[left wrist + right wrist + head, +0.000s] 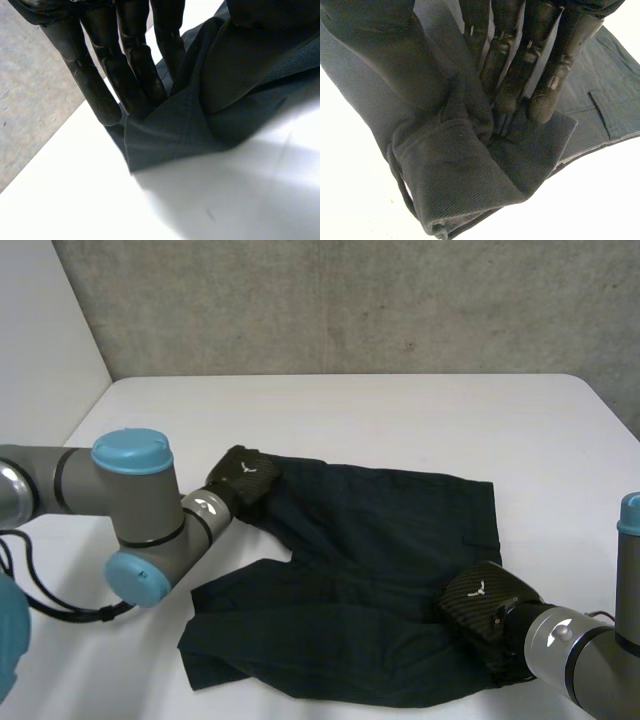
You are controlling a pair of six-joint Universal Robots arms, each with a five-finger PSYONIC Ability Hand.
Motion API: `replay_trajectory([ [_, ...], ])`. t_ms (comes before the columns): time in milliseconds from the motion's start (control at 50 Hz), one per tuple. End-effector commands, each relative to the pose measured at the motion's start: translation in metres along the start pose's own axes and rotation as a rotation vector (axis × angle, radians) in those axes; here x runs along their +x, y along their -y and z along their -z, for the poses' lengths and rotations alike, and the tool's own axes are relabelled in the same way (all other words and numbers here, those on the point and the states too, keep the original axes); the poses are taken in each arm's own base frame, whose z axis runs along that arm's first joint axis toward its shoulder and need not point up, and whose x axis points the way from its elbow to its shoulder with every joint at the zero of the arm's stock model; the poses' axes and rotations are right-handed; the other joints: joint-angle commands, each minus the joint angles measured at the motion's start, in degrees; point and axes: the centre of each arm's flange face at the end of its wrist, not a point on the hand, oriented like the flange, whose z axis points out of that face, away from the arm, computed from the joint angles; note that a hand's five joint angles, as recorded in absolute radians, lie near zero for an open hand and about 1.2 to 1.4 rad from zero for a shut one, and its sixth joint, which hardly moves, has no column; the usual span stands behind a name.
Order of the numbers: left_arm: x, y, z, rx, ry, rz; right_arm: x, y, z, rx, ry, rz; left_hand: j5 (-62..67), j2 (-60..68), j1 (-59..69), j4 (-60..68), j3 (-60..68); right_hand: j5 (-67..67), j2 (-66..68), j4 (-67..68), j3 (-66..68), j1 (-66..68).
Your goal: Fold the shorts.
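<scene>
White table [400, 410] under dark shorts [380, 540]

1 shorts [380, 540], 2 hands [245, 476] [482, 606], 1 table [400, 420]

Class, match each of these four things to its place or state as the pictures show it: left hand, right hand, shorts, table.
Column one:
1. left hand
2. right hand
3. shorts
4. table

Column two:
A. white, lying under the cloth
B. pinching the shorts' near right corner
C. dark, spread out between the two hands
D. pinching the shorts' far left corner

Pairs: 1-D, 2-B, 3-C, 4-A.
</scene>
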Motion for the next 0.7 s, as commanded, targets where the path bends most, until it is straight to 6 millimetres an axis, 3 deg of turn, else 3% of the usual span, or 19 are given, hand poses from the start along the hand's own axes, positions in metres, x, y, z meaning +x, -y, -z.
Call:
replay_trajectory([
  [20, 0.001, -0.005, 0.030, -0.088, 0.024, 0.020, 0.000, 0.000, 0.000, 0.001, 0.000, 0.001, 14.65, 11.75, 15.13, 11.34, 12.31, 14.35, 12.60, 11.75, 12.29, 26.20],
  [200, 0.002, -0.017, 0.052, -0.207, 0.116, 0.021, -0.001, 0.000, 0.000, 0.002, 0.005, 0.003, 14.65, 11.75, 15.13, 11.34, 12.31, 14.35, 12.60, 11.75, 12.29, 26.20],
  [220, 0.000, -0.016, 0.053, -0.210, 0.130, 0.021, -0.001, 0.000, 0.000, 0.002, 0.002, 0.003, 11.51, 8.61, 11.99, 8.20, 9.17, 14.35, 12.60, 11.75, 12.29, 26.20],
  [240, -0.004, -0.014, 0.055, -0.214, 0.154, 0.019, -0.001, 0.000, 0.000, 0.003, 0.001, 0.004, -4.84, -7.74, -4.36, -8.15, -7.18, 14.35, 12.60, 11.75, 12.29, 26.20],
  [260, -0.005, -0.013, 0.056, -0.214, 0.166, 0.018, -0.001, 0.000, 0.000, 0.004, 0.000, 0.004, -13.00, -15.90, -12.52, -16.31, -15.34, 14.35, 12.60, 11.75, 12.29, 26.20],
  [300, -0.007, -0.006, 0.058, -0.198, 0.178, 0.016, -0.002, 0.000, 0.000, 0.005, 0.001, 0.005, -19.29, -22.19, -18.81, -22.60, -21.63, 14.35, 12.60, 11.75, 12.29, 26.20],
  [440, -0.002, 0.004, 0.061, -0.166, 0.168, 0.008, -0.002, -0.001, 0.000, 0.001, 0.003, 0.001, -21.32, -24.22, -20.84, -24.63, -23.66, 14.35, 12.60, 11.75, 12.29, 26.20],
  [700, 0.028, 0.007, 0.067, -0.134, 0.035, 0.003, -0.002, -0.002, 0.000, -0.001, 0.002, -0.001, -24.01, -26.92, -23.53, -27.32, -26.35, 14.35, 12.60, 11.75, 12.29, 26.20],
])
